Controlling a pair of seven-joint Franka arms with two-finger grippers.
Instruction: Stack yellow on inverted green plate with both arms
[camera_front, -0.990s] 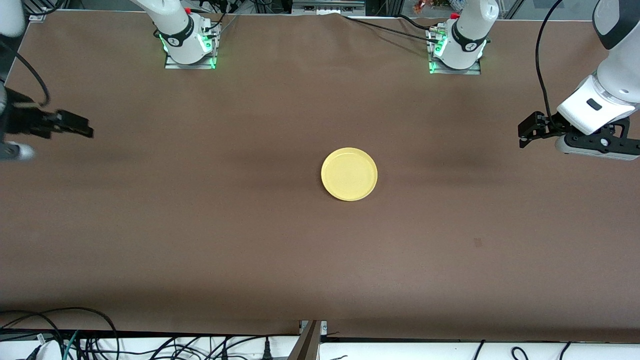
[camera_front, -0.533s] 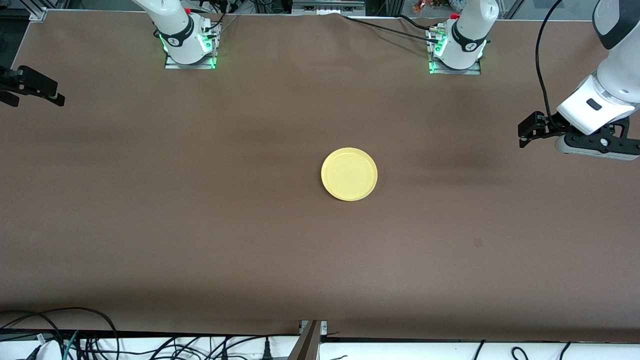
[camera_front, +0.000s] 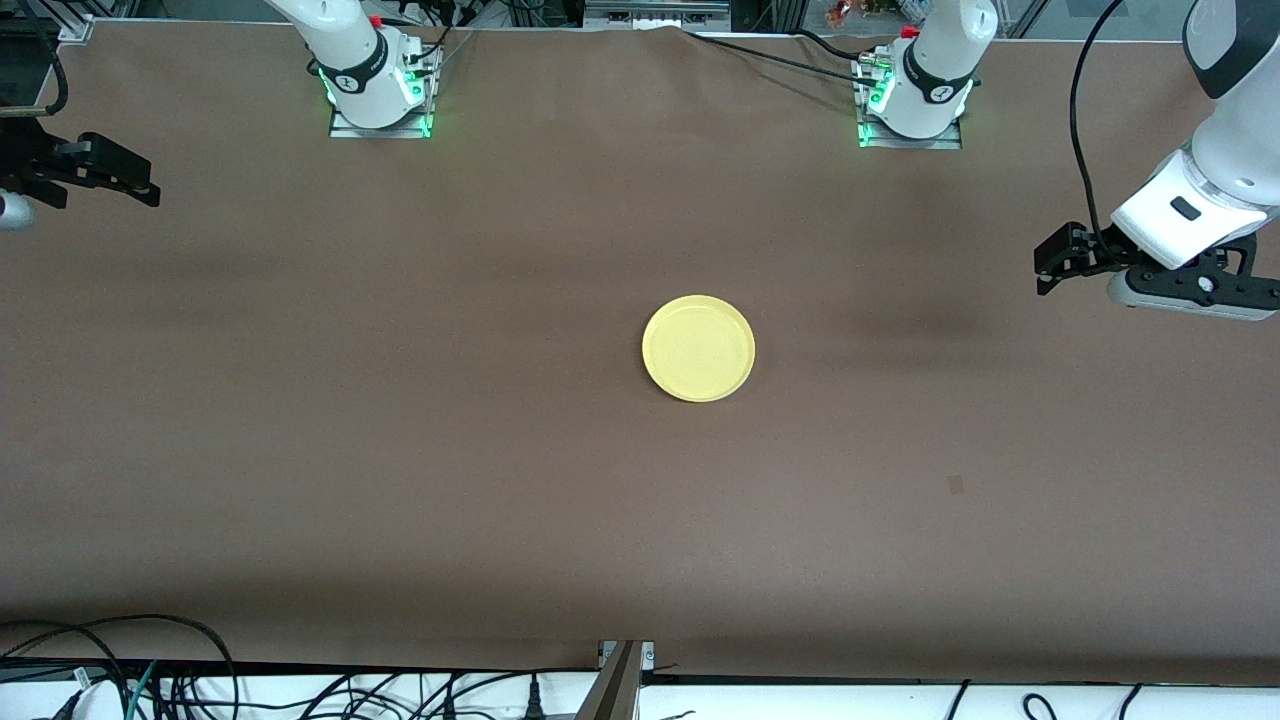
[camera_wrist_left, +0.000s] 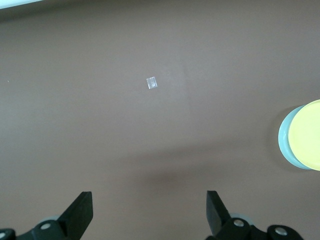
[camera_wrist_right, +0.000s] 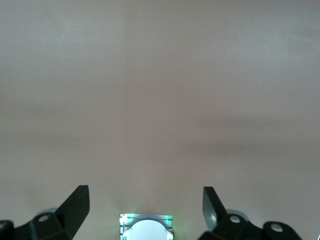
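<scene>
The yellow plate (camera_front: 698, 348) sits right side up near the middle of the brown table (camera_front: 400, 450), a little toward the left arm's end, well away from every edge. From the front it looks like a single plate, but in the left wrist view a thin crescent of pale mint shows under its rim: the green plate (camera_wrist_left: 283, 140) lies beneath the yellow one (camera_wrist_left: 306, 135), the two lined up almost exactly. Whether the green plate is face up or face down I cannot tell, since only that sliver of it shows. Both arms are drawn out to the ends of the table, far from the stack. The left gripper (camera_front: 1052, 262) hangs in the air over the table close to the edge at the left arm's end, its white wrist angled down, holding nothing; its wrist camera shows the two black fingers (camera_wrist_left: 81, 212) standing wide apart over bare brown cloth, with a small pale square mark (camera_wrist_left: 151, 82) on the cloth near them. The right gripper (camera_front: 118, 178) hangs over the edge at the right arm's end, toward the corner on the bases' side, also holding nothing. Its fingers (camera_wrist_right: 75, 206) are spread wide too, and between them its wrist view catches the green-lit base of an arm (camera_wrist_right: 146, 227).
</scene>
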